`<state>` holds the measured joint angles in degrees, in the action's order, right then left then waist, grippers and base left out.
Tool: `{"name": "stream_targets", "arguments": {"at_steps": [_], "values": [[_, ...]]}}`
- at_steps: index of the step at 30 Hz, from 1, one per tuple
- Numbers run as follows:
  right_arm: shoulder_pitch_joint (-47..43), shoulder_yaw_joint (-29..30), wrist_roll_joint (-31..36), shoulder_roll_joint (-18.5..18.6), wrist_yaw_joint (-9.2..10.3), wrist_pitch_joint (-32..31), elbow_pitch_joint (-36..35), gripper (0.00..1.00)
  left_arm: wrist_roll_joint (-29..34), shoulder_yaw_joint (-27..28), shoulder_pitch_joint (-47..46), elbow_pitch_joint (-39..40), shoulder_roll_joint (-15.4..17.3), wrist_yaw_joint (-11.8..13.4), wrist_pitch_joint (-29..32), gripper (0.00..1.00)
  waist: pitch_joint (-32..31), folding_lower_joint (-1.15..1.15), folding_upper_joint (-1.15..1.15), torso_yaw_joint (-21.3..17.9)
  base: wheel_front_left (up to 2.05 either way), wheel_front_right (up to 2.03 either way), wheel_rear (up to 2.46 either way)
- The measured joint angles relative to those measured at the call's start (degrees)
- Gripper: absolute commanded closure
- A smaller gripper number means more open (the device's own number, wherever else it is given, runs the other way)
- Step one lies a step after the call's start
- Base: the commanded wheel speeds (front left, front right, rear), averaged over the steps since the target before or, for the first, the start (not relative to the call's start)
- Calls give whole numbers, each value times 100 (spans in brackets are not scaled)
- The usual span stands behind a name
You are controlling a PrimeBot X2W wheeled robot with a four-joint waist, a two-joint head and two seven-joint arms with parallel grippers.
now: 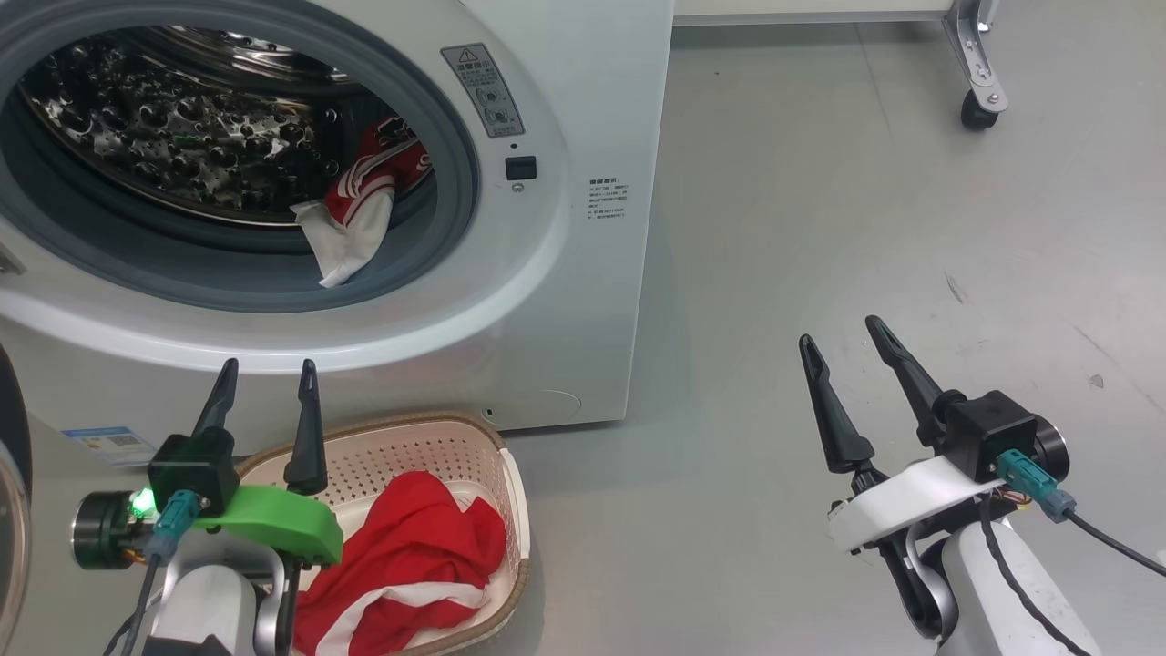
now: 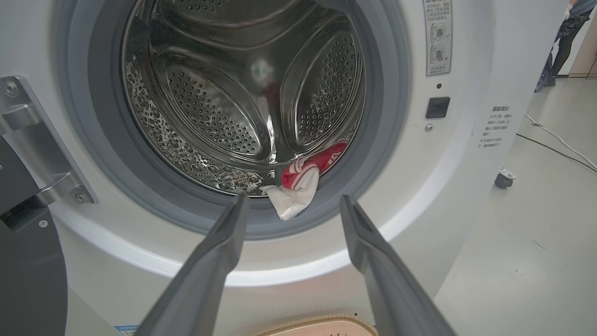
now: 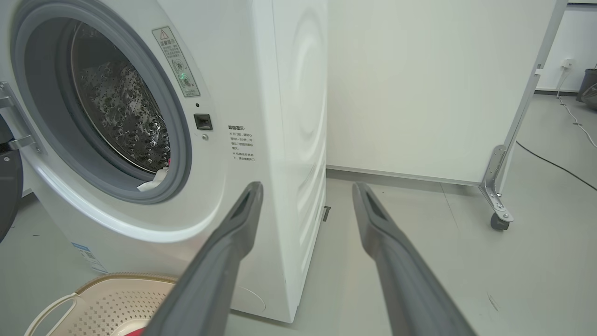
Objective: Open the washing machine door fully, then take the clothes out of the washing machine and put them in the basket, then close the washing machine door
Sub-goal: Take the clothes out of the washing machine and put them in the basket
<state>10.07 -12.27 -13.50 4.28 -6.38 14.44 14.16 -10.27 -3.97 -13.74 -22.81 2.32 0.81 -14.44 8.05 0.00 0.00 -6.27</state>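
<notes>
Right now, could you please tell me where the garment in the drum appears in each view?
Head view: garment upper left of centre, at the drum's lower right.
Left wrist view: near centre, low in the drum.
Right wrist view: left of centre, a white edge.
Shared landmark: black latch socket, right of the drum.

Smooth grey floor (image 1: 820, 228), white washing machine (image 1: 583, 109) standing on it, cream basket (image 1: 410, 460) touching the machine's front, black caster wheel (image 1: 976, 117) well apart.
</notes>
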Motion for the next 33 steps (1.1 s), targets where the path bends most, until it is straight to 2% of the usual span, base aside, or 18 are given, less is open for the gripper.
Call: {"name": "stream_targets", "arguments": {"at_steps": [33], "values": [[-7, -20, 0, -23, 0, 0, -16, 0, -76, -70, 269, 313, -5, 116, 0, 0, -47, 0, 0, -14, 0, 0, 0]]}}
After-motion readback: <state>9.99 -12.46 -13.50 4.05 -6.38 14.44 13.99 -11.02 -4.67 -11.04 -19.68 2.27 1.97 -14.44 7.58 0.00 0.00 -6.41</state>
